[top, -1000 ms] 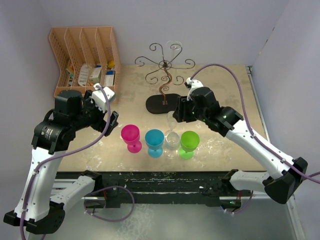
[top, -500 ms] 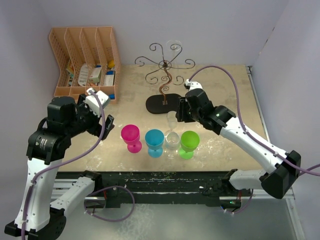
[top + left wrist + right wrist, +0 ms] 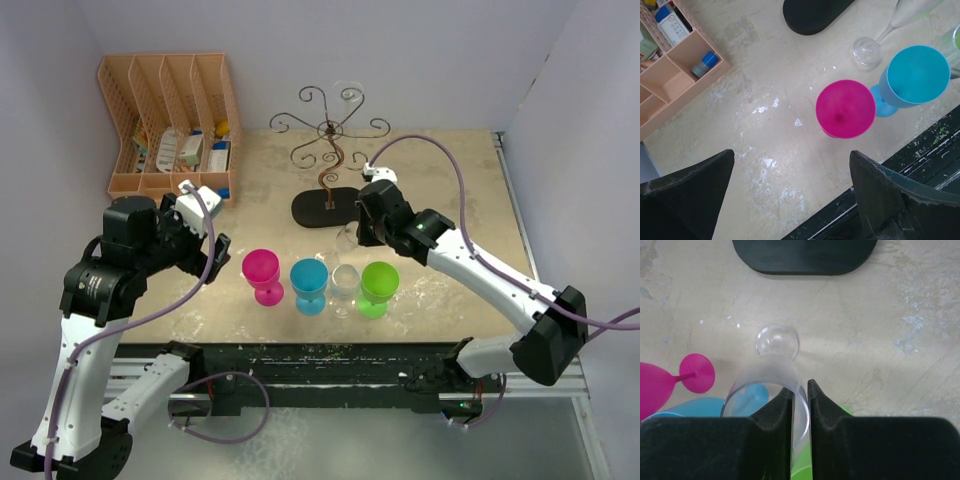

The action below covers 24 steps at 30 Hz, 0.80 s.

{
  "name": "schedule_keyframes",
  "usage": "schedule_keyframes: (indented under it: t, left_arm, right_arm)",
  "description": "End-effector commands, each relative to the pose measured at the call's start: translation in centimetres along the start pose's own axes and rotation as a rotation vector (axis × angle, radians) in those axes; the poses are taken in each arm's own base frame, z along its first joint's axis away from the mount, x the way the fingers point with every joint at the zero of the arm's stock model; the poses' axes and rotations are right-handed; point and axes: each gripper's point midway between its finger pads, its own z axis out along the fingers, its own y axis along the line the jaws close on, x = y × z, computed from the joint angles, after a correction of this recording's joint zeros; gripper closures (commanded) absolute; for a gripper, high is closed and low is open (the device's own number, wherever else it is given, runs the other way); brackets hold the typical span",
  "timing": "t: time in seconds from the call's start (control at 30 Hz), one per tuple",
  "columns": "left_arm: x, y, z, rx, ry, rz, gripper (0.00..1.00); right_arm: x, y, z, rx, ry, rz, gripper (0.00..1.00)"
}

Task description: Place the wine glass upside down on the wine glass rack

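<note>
**Right arm.** The right gripper (image 3: 800,386) has its fingers (image 3: 775,412) drawn in to a narrow slot. They pinch the rim wall of the clear wine glass (image 3: 772,375), one finger inside the bowl and one outside. Only the right wrist view shows this contact; in the top external view the arm covers it.

**Task item.** The wine glass stands rim up, and its foot appears to rest on the tabletop (image 3: 450,180). It is just on the near side of the black base of the wine glass rack (image 3: 330,150) and is not on the rack. The left wrist view adds its foot and slanting stem beside that base; the frame edge cuts off the bowl.

**Left arm.** The left gripper (image 3: 791,155) hangs with its fingers spread fully wide and nothing between them. It is on the near side of the rack, towards the peach slotted organizer (image 3: 170,110).

**Other items.** These stand in a line on the near side of the rack, farther from its base than the held glass:
- a magenta goblet (image 3: 262,268)
- a blue goblet (image 3: 309,275)
- a second clear glass (image 3: 345,283)
- a green goblet (image 3: 379,280)

The right wrist view shows only parts of the coloured ones. The top external view shows all four.
</note>
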Motion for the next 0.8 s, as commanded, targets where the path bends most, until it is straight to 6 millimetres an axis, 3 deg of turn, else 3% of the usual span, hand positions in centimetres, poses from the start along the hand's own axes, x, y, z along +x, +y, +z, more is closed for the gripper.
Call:
schedule_keyframes:
  t: [0.0,0.17,0.23,0.27,0.33,0.53,0.63,0.77]
  left_arm:
    - [-0.5,0.2,0.1,-0.009,-0.030,-0.007,0.00]
    - [-0.4,0.2,0.4,-0.009,-0.027,-0.014,0.00]
    - [-0.4,0.2,0.4,-0.010,-0.028,-0.014,0.00]
    - [-0.4,0.2,0.4,-0.010,-0.028,-0.013,0.00]
    - [-0.4,0.2,0.4,-0.008,-0.029,-0.014,0.00]
    - [-1.0,-0.1,0.3,0.017,-0.037,-0.016,0.00]
    - [-2.2,-2.0,-0.1,0.129,-0.067,-0.012,0.00]
    - [-4.2,-4.8,-1.3,0.301,-0.113,-0.026,0.00]
  right_arm:
    - [1.3,-1.0,1.0,0.069,0.043,-0.009,0.85]
    - [1.5,-1.0,1.4,0.088,0.072,-0.016,0.79]
    - [1.3,-1.0,1.3,0.092,0.073,-0.014,0.88]
    - [1.0,-0.9,1.1,0.089,0.067,-0.012,0.99]
    - [0.3,-1.1,0.3,0.093,0.039,-0.016,1.00]
    - [-3.9,-1.4,-4.8,0.025,-0.157,0.022,1.00]
    - [-5.7,-1.2,-8.1,-0.062,-0.275,0.073,1.00]
    - [-6.7,-1.9,-11.7,-0.113,-0.366,0.084,1.00]
